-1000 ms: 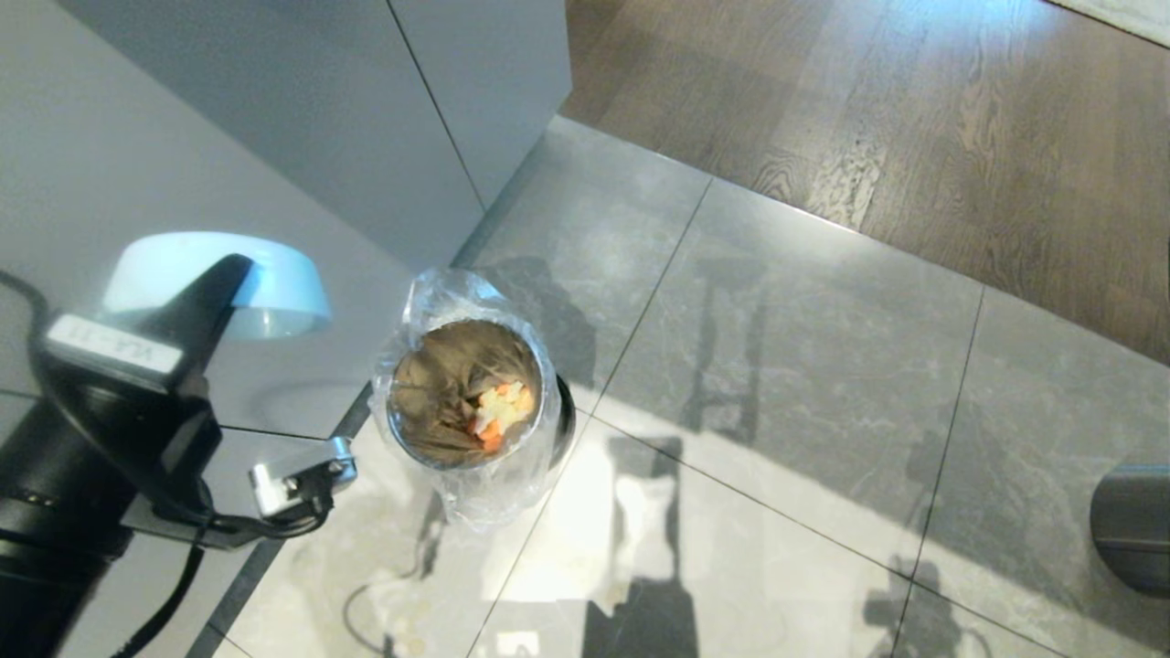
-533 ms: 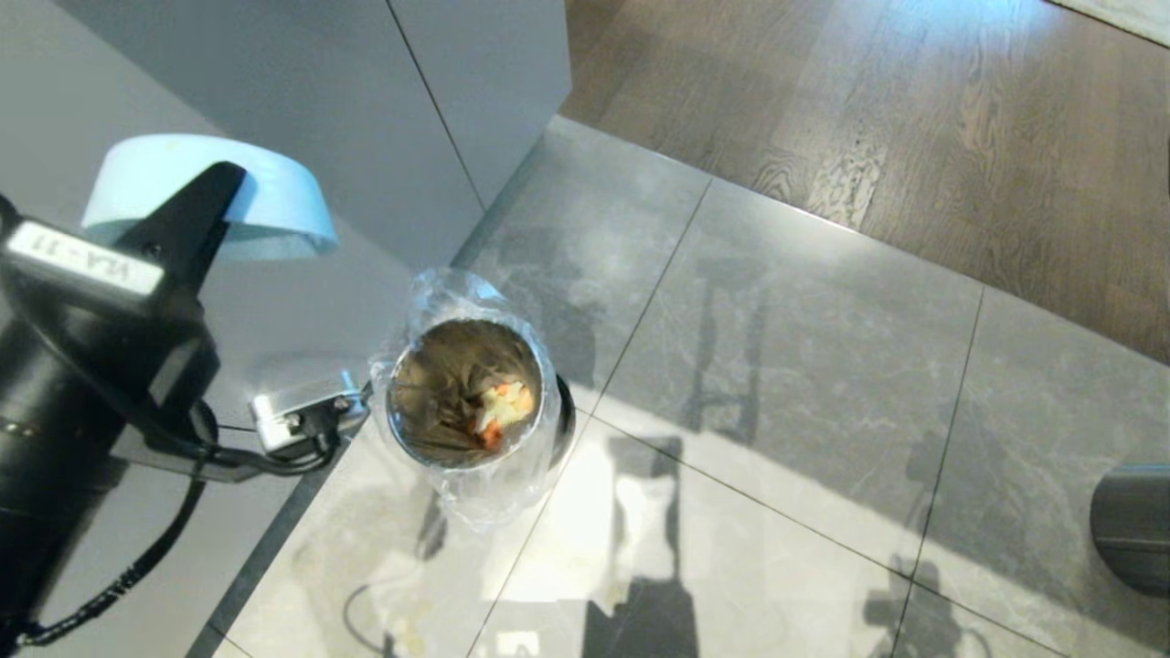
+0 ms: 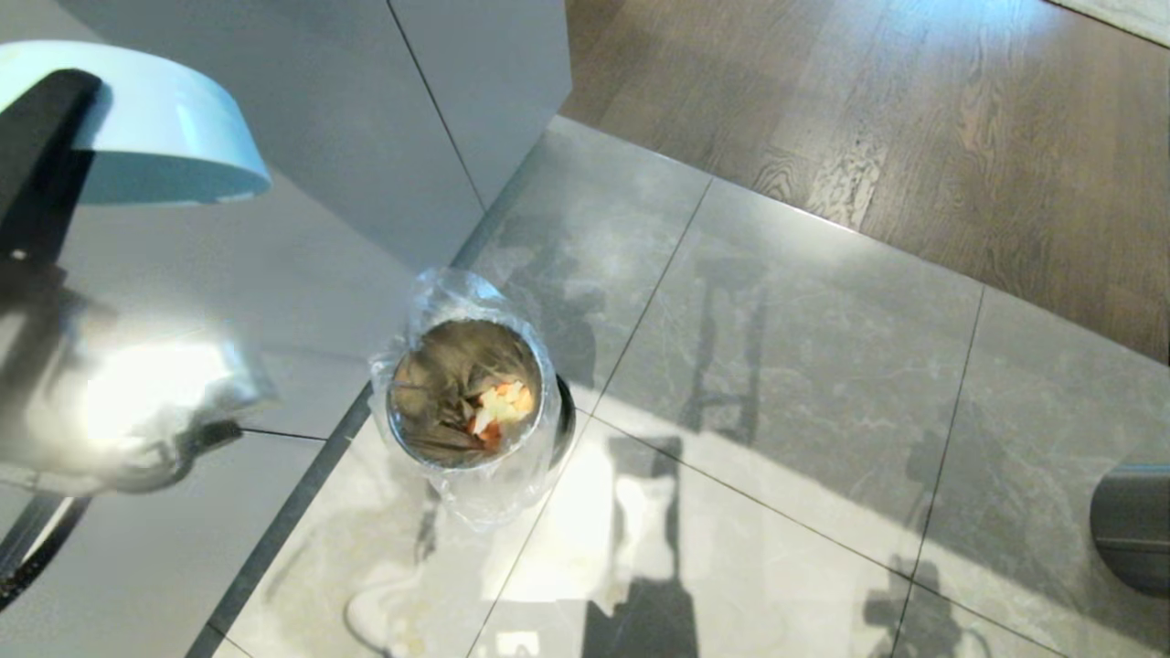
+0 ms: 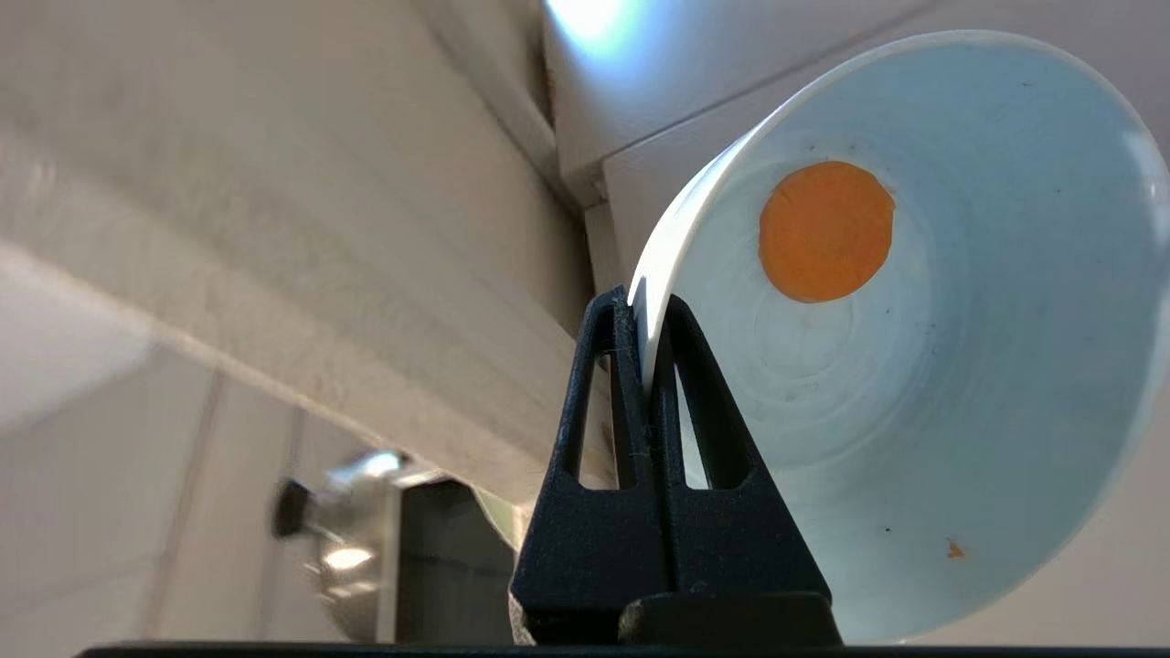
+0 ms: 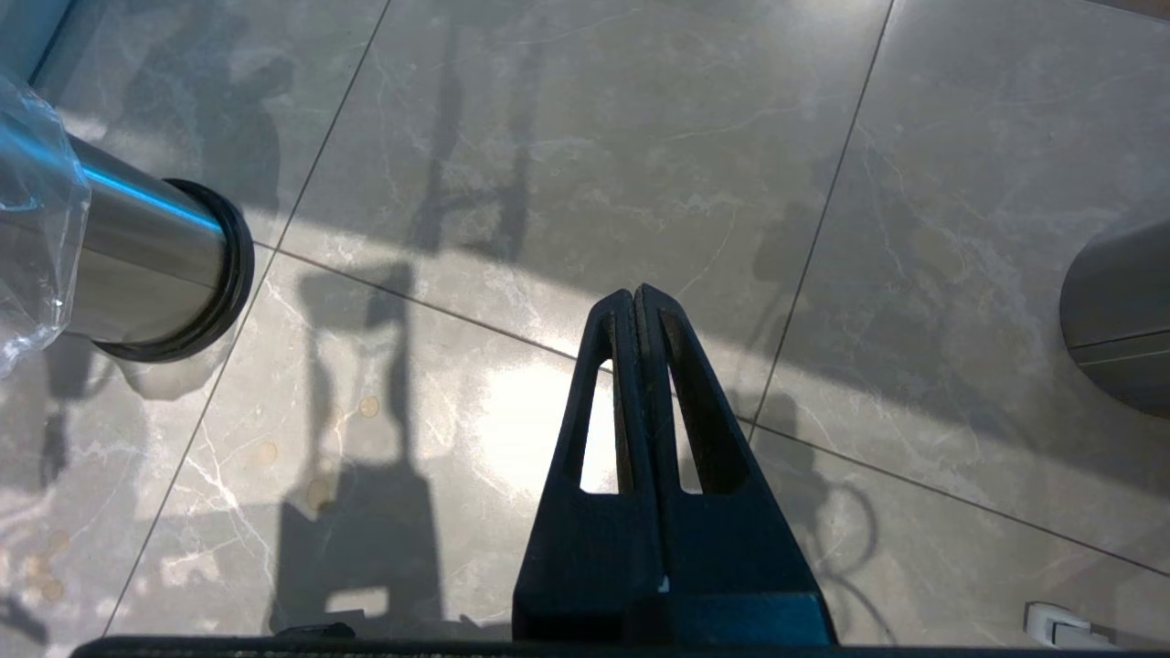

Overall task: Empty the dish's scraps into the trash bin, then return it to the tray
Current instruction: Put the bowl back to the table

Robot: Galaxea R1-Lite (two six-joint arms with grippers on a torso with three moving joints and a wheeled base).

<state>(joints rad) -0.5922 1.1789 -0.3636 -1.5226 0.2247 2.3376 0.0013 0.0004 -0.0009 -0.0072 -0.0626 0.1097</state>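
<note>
The dish (image 4: 914, 366), a small pale blue-white bowl, hangs in the air at the upper left of the head view (image 3: 137, 128), mouth turned downward and tilted, above a grey cabinet front (image 3: 302, 137) and well apart from the bin (image 3: 468, 393). The left gripper (image 4: 640, 315) holds it by the rim, one finger inside the wall and one outside, the jaws pinched narrow on the thin edge. One orange slice (image 4: 826, 231) clings to the inside bottom, and a tiny orange speck lies near the lip; otherwise the inside looks bare.

The scraps (image 3: 498, 409), orange and pale yellow pieces, lie inside the bin on its crumpled clear liner, so the emptying appears mostly done, with the stuck slice a likely remainder.

Handling, as judged: the bowl looks rigid, smooth and glossy, probably light but breakable if dropped onto the tile floor (image 3: 777, 366). A rim pinch gives little contact on a slick wall, so the bowl may pivot or slip under quick swings; a slow carry suits it. The rim is the only practical place to take hold, since the plain sides offer no handle.

The right gripper (image 5: 635, 297) hangs over the floor, jaws closed on nothing, beside the bin's steel wall (image 5: 137, 265). A second, darker bin (image 3: 1133, 525) stands at the right edge. The tray is not in view.
</note>
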